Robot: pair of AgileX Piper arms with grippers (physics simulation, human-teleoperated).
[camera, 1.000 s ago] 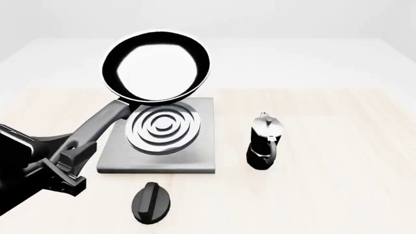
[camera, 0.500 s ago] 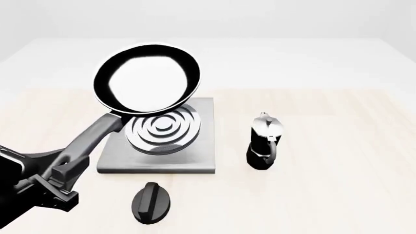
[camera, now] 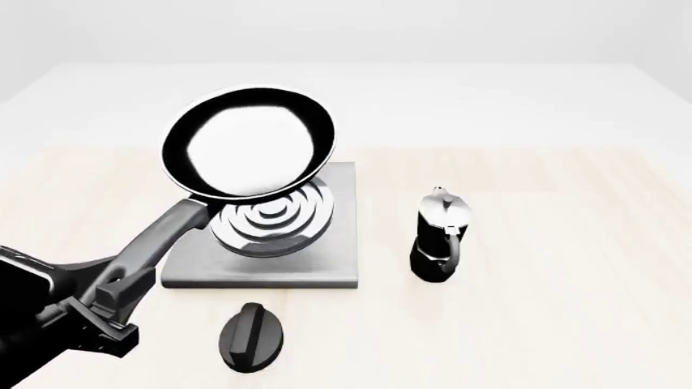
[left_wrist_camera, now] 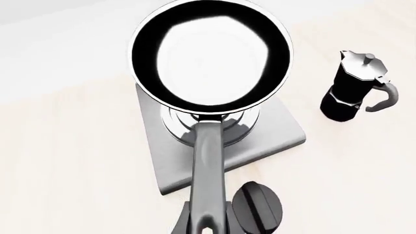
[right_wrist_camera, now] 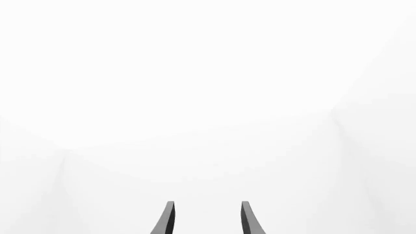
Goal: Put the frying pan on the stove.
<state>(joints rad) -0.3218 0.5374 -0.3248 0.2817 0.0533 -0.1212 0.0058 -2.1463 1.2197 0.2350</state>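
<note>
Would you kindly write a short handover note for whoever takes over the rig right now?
Left gripper: shut on the frying pan handle, pan held in the air above the stove, over its burner rings.
Right gripper: open, holding nothing, pointed at blank background.
Done: pan picked up and brought over the stove.
Left: lower it onto the burner and release. The moka pot and black knob sit nearby.

left tool clamped, right tool parted

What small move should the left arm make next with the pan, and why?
Probably lower it straight down. The left pincer holds the frying pan by its handle, raised above the stove, roughly over the ring burner but not resting on it yet.
</note>
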